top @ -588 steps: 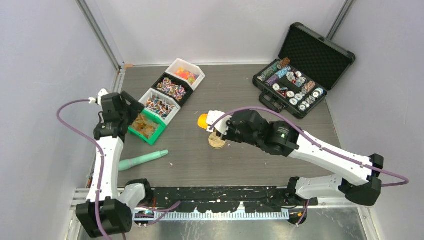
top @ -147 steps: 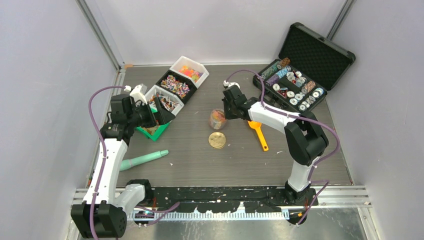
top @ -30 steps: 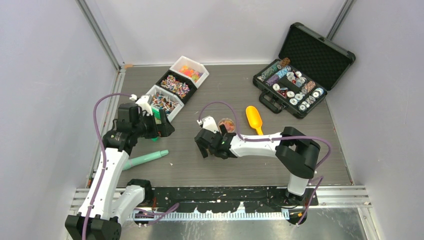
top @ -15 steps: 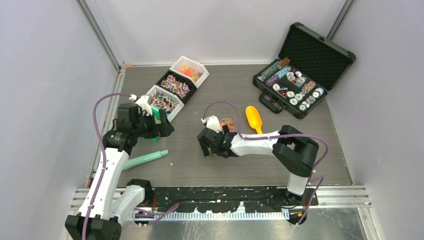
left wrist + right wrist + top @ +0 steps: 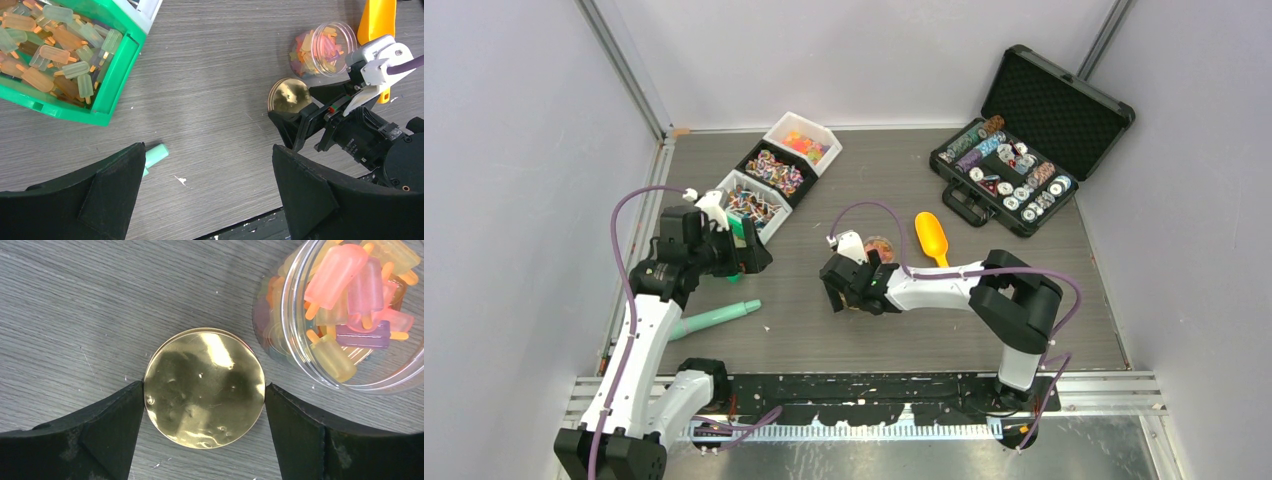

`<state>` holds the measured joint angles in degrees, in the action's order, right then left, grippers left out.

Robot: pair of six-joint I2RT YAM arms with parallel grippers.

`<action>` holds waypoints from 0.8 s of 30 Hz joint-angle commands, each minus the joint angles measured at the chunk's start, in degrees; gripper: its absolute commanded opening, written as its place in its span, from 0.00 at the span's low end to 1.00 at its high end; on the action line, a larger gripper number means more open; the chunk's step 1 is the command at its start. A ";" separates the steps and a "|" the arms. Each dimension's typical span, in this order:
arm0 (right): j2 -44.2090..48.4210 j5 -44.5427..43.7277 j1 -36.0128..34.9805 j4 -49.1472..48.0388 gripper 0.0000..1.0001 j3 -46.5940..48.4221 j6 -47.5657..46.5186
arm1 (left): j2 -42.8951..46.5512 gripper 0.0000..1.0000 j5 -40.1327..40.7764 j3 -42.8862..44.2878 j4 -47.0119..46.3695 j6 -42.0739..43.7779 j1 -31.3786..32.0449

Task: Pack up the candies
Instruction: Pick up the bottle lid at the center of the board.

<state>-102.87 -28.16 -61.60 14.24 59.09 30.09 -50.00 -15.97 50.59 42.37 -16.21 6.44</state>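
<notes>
Candies (image 5: 350, 285): lollies fill the open jar (image 5: 272, 340) on the table (image 5: 1024, 300); more in the green bin (image 5: 115, 65).
Left tool (image 5: 209, 155): released, empty, hanging near that bin.
Right tool (image 5: 204, 405): just came down astride the lid (image 5: 204, 370), jaws starting inward; gripped yet, I cannot tell.
Lid: flat beside jar; capping looks next.

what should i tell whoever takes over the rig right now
Left gripper: open, empty, over bare table near the green bin.
Right gripper: open, fingers either side of the gold lid, which lies flat; no firm grip shows.
Jar: uncapped, beside the lid, holding candies. Scoop lies beyond it.
Done: jar filled. Left: probably lift the lid and cap the jar.
</notes>
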 commanded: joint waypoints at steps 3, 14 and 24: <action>3.24 2.64 0.15 1.03 0.83 -0.14 -1.94 | 0.30 1.00 0.84 2.66 0.18 0.67 0.25; 9.87 11.95 0.16 3.22 0.76 2.73 -4.33 | 0.95 1.00 2.94 2.56 0.60 0.26 0.25; 16.94 8.03 2.45 7.38 0.75 4.90 -8.22 | 1.81 1.00 5.12 2.63 1.52 -0.09 0.29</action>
<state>-89.76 -17.43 -60.86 20.45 62.17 24.01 -49.45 -12.53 50.68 43.64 -16.27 6.48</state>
